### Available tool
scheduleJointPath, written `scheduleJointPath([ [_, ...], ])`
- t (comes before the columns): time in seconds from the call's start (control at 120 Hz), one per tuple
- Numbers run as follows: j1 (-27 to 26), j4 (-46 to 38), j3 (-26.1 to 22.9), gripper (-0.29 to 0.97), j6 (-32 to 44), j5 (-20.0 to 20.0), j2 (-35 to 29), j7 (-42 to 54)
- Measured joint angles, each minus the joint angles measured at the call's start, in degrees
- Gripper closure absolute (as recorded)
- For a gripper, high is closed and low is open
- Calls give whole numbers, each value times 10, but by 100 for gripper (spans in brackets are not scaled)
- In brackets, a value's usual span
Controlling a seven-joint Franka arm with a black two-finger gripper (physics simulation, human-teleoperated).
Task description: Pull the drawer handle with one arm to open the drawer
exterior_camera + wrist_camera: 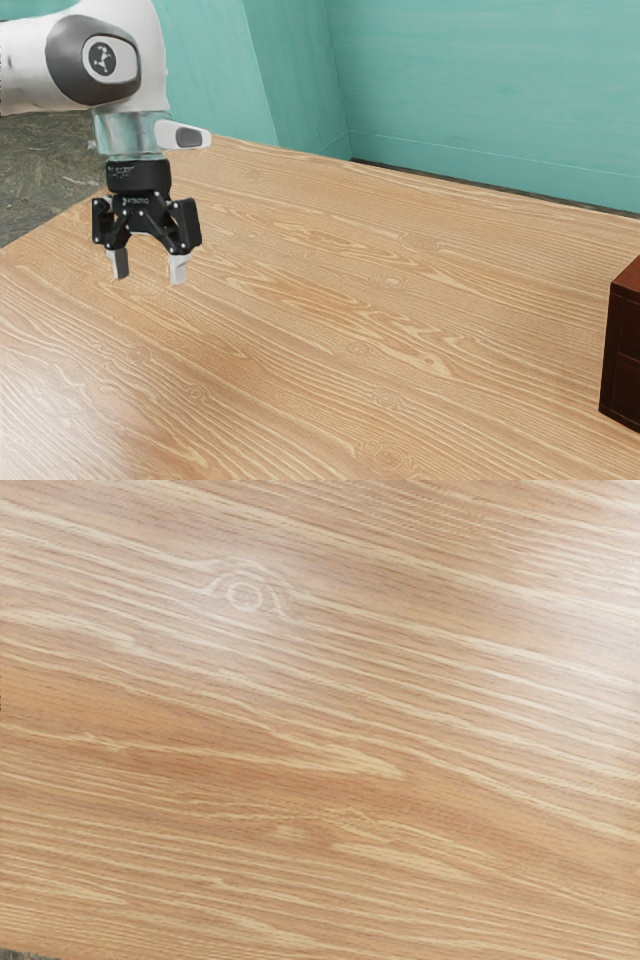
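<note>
The gripper [149,268] is held open, its two fingers spread with nothing between them and pointed down, well above the wooden table [380,330]. The dark brown drawer unit [626,345] is set well apart from the hand, far out ahead of it across the tabletop. It is cut by the picture's edge, so the handle cannot be made out, and it cannot be told whether any drawer is already out. The task is judged to be at its start, with the whole reach not yet made. Several faults may be expected from here. If the hand is carried across too low, the fingertips may be dragged on the wood. If the wrist is not turned to suit the unit's upright front, the panel may be struck instead of the handle being caught. If the pull is not kept in line with the drawer's travel, the whole unit may be slid along the table. From the exterior view the spread of the fingers and the unit's place ahead of the hand are read. From the wrist view the table's grain [320,780] and a knot [245,592] directly beneath the hand are read, which gives nothing to steer by toward the drawer.
</note>
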Motion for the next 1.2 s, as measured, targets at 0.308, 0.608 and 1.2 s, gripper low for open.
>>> scheduleJointPath([
  [0.308, -2, 3, 0, 0, 125, -2, -2, -8],
  [0.608, -23, 43, -6, 0, 112, -10, -72, -130],
  [1.2, -289, 29, -8, 0, 157, -43, -49, -578],
])
